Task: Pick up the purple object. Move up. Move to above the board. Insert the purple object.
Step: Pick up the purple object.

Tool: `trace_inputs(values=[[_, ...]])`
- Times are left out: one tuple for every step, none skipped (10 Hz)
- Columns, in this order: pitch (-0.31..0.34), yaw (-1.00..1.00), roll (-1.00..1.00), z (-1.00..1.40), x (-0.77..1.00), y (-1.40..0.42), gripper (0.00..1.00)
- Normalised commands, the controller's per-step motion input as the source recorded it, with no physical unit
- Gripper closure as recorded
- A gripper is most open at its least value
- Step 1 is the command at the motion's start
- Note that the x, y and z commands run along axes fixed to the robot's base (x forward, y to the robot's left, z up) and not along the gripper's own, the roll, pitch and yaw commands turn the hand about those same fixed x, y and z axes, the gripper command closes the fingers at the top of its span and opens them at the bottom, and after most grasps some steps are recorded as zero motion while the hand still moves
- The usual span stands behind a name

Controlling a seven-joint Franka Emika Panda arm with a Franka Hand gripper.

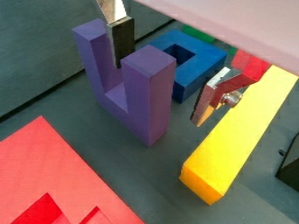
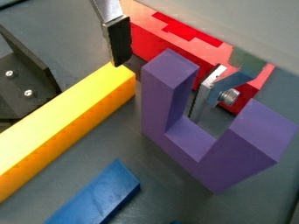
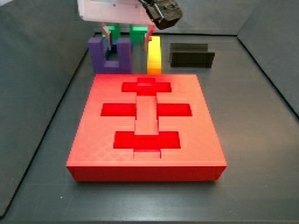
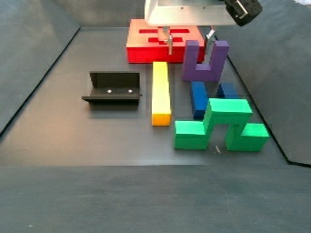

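Note:
The purple object (image 1: pixel 138 92) is a U-shaped block standing on the floor with its prongs up, just off the board's edge; it also shows in a wrist view (image 2: pixel 193 127) and in both side views (image 3: pixel 107 54) (image 4: pixel 205 65). The gripper (image 1: pixel 166 68) (image 2: pixel 163 70) is low over it and open, and it shows in both side views (image 3: pixel 121 37) (image 4: pixel 208 40). One dark-padded finger (image 2: pixel 117 42) and the other finger (image 2: pixel 208 94) stand on either side of one prong, with a gap still showing. The board (image 3: pixel 146 122) (image 4: pixel 162 41) is a red slab with cross and bar recesses.
A yellow bar (image 4: pixel 161 91) (image 1: pixel 239 131) lies beside the purple object. A blue block (image 4: pixel 202 96) (image 1: pixel 193 66) and a green block (image 4: pixel 219 123) stand close by. The fixture (image 4: pixel 112 88) (image 3: pixel 191 57) stands beyond the yellow bar. Dark walls enclose the floor.

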Motion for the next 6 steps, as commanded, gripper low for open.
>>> trace_inputs(values=[[0.0,0.0,0.01,0.0,0.0,0.0,0.0],[0.0,0.0,0.0,0.0,0.0,0.0,0.0],[0.0,0.0,0.0,0.0,0.0,0.0,1.0],[0.0,0.0,0.0,0.0,0.0,0.0,1.0],[0.0,0.0,0.0,0.0,0.0,0.0,1.0],[0.0,0.0,0.0,0.0,0.0,0.0,1.0]])
